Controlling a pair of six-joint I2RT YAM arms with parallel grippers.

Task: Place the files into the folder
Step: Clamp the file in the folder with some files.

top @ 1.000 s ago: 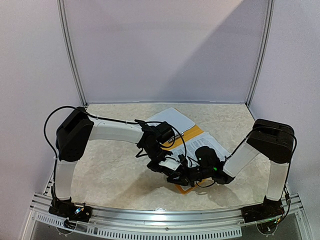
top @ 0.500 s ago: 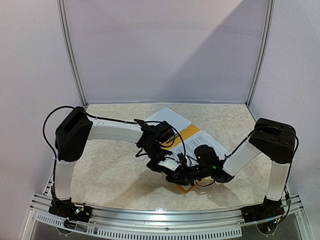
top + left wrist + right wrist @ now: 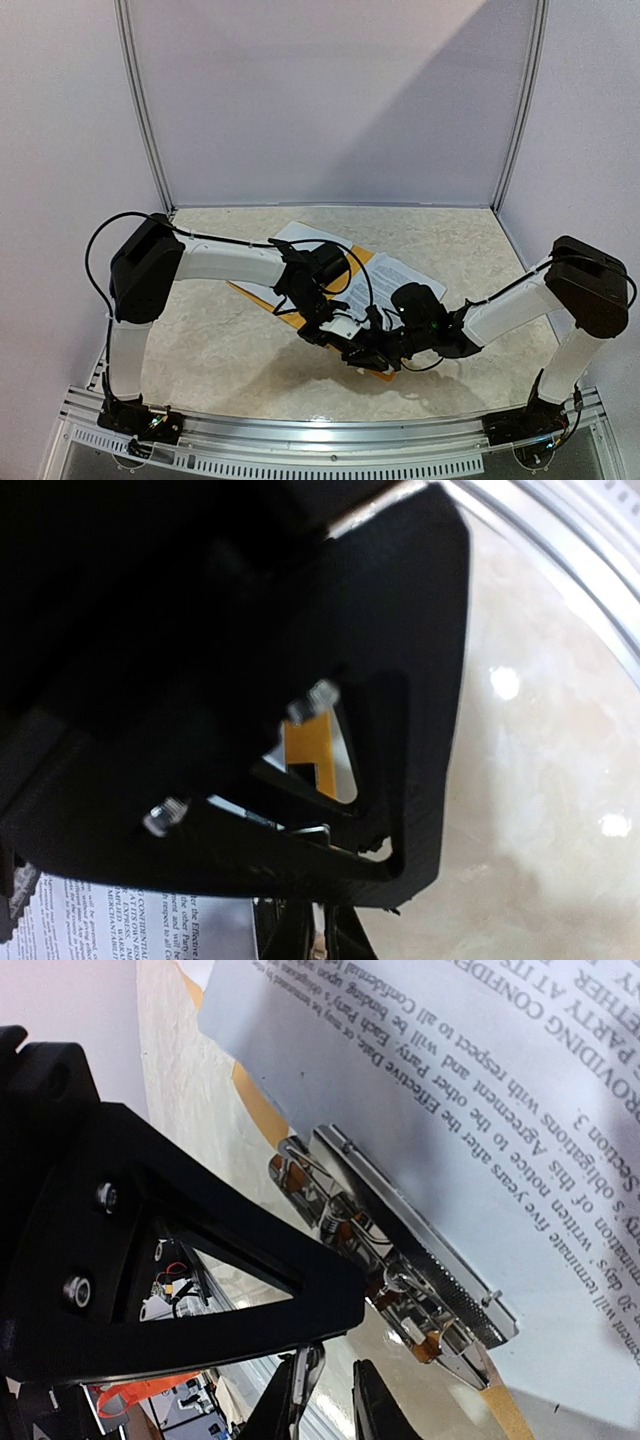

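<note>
Now, the marbled table lies under both your claws. The orange folder lies flat beneath them, sticking out past your left claw. The printed sheets lie on the folder, reaching away behind your right claw. The metal clip sits just ahead of the right claw, along a sheet's edge. Your left claw is nearly closed, and your right claw is slightly open.

Beige marbled table — pale lavender back panel standing along its far edge between two slanted aluminium posts, plain side wall off its left edge, slotted aluminium rail running along the near edge.
</note>
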